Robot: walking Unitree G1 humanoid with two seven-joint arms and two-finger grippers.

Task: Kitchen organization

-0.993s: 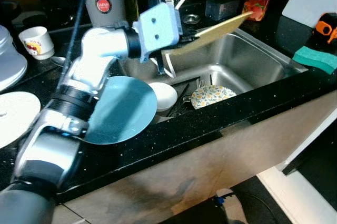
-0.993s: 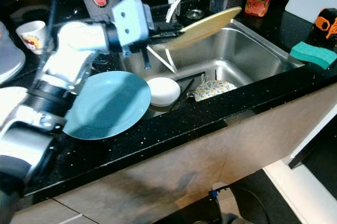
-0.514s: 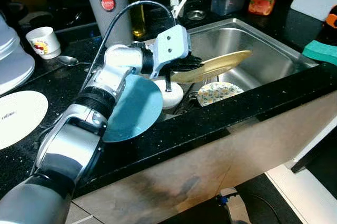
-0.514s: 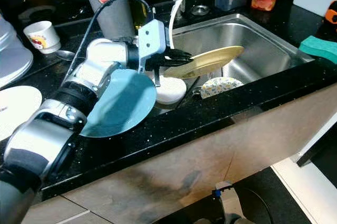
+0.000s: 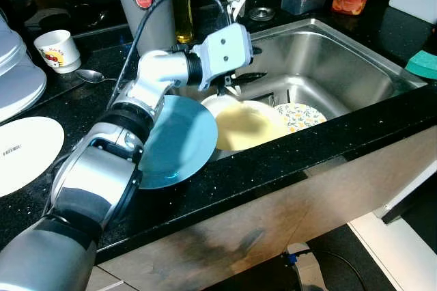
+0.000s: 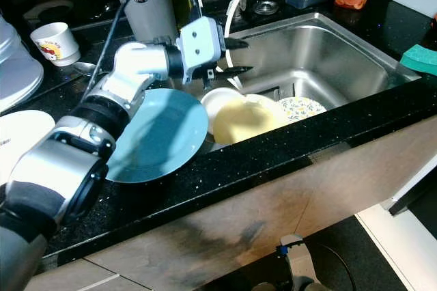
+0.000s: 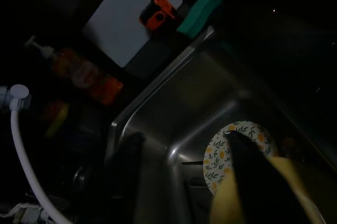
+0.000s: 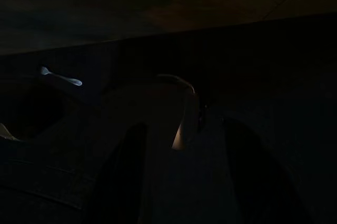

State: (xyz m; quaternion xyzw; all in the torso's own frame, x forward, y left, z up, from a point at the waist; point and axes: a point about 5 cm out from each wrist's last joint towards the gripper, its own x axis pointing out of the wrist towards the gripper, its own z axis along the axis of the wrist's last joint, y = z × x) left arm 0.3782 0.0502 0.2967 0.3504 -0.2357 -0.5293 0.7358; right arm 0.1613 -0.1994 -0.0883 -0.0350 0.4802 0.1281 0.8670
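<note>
My left gripper is hanging over the left end of the sink with its fingers spread apart and nothing between them. The yellow plate is lying down in the basin just below and a bit toward me from the fingertips, resting on the white bowl and overlapping the flowered plate that sits off to its right. The blue plate is on the black counter under my forearm, poking over the sink edge; my right arm is just idling somewhere dark, but I can tell that gripper is spread open
</note>
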